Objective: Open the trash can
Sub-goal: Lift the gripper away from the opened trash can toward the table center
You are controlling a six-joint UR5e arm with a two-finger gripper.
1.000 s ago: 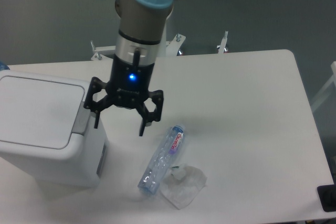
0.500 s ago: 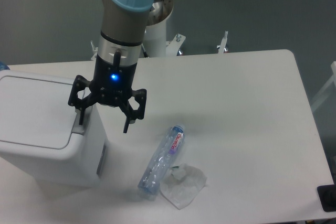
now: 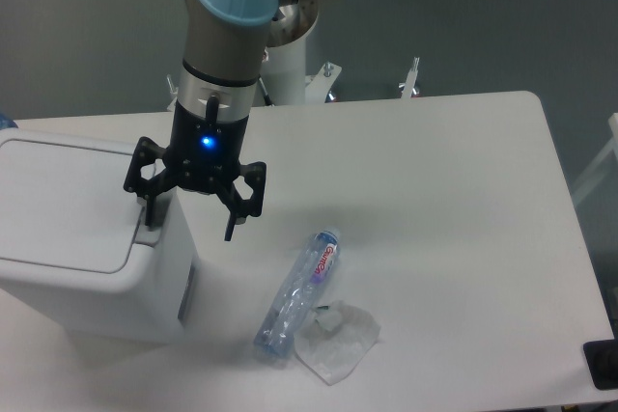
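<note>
trash can [image 3: 68,229] cropped at the left edge, its grey tab mostly hidden behind one finger [image 3: 148,207] of the spread gripper [image 3: 189,221]

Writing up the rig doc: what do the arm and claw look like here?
Arm: grey metal tube segments, light blue joint caps, silver wrist band. Claw: black, two open-frame linkage fingers, with a lit blue light on its black body. No loose cables or markings I can make out.

Grey UR5e arm [image 3: 224,55] with pale blue joint caps, silver wrist ring, black gripper [image 3: 189,216], glowing blue light
</note>
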